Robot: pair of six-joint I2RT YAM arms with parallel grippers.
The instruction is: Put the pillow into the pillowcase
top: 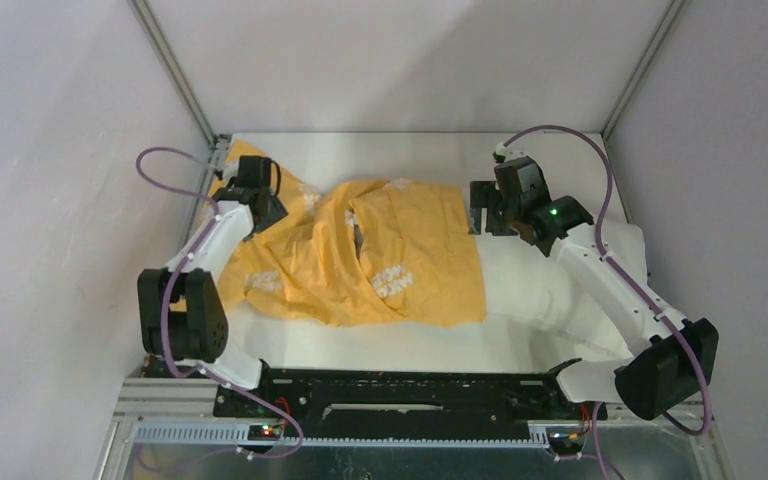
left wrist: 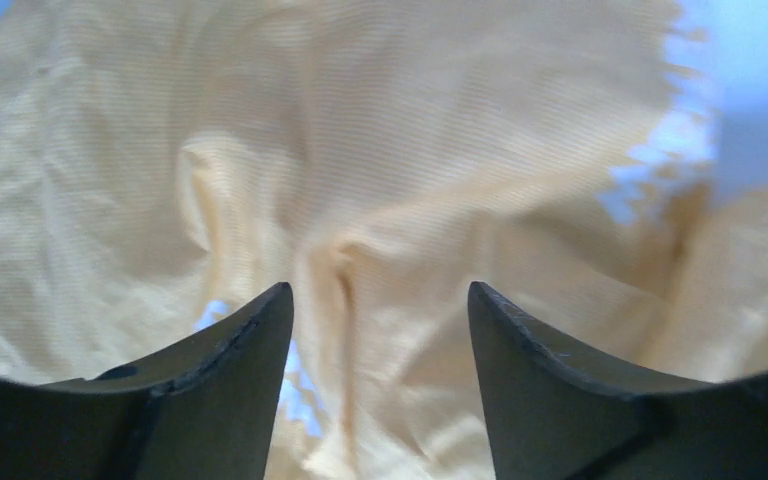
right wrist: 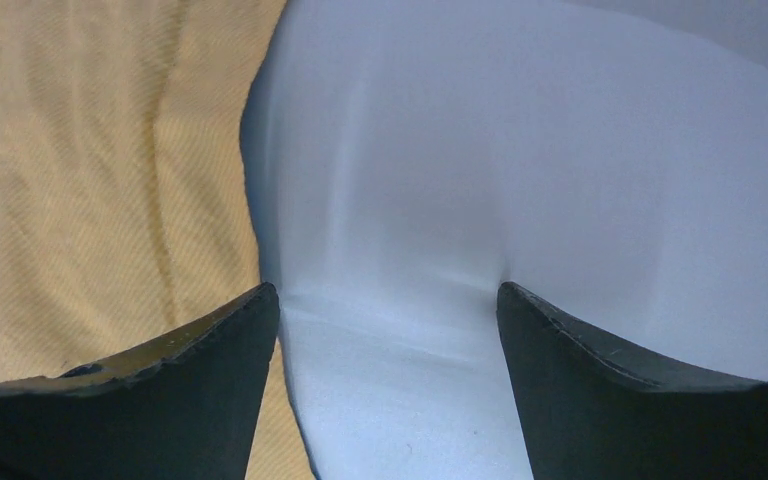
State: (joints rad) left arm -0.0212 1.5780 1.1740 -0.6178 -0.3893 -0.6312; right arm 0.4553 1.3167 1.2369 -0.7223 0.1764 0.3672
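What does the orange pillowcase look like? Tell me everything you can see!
The pillowcase is soft, wrinkly orange-yellow cloth with white printed letters. It lies crumpled, covering the left part of the white pillow, which sticks out on the right. The left gripper is close over its left end, jaws open.

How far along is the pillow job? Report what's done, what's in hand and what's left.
Done: the pillowcase covers roughly the left half of the pillow, apparently pulled over it. In hand: nothing; the left gripper is open above the pillowcase, the right gripper open above the pillow beside the case's edge. Left: the pillow's right part is bare and must go inside.
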